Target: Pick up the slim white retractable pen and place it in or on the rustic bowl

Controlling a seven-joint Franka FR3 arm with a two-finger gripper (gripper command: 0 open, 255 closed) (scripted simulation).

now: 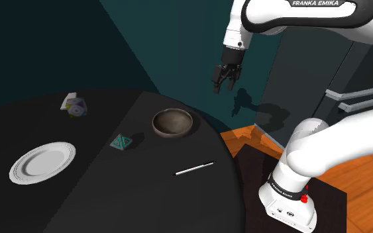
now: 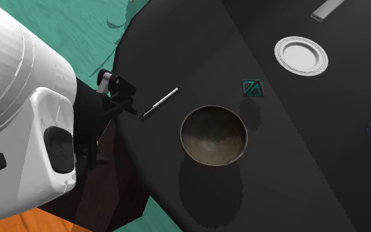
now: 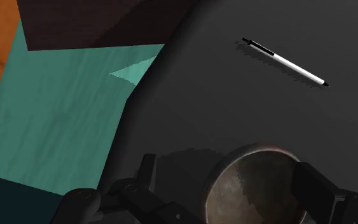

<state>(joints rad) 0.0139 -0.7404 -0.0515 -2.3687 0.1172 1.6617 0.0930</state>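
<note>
A slim white pen (image 1: pixel 193 169) with dark ends lies flat on the black round table (image 1: pixel 112 198), close to its edge by the stand. The brown rustic bowl (image 1: pixel 172 123) stands upright and empty a short way beyond the pen. My gripper (image 1: pixel 223 87) hangs high in the air above the table's rim, past the bowl, open and holding nothing. In the wrist view the fingers (image 3: pixel 316 189) stand wide apart, with the bowl (image 3: pixel 260 184) far below between them and the pen (image 3: pixel 285 62) further out. The second exterior view has the pen (image 2: pixel 160 103) between the gripper (image 2: pixel 126 104) and the bowl (image 2: pixel 213 135).
A white plate (image 1: pixel 42 161), a small teal patterned piece (image 1: pixel 120 142) and a multi-coloured object (image 1: pixel 74 106) also sit on the table. Teal floor (image 3: pixel 56 121) and a dark wooden stand (image 3: pixel 95 22) lie beyond the table's edge. A grey slab (image 2: pixel 327 9) lies at the far side.
</note>
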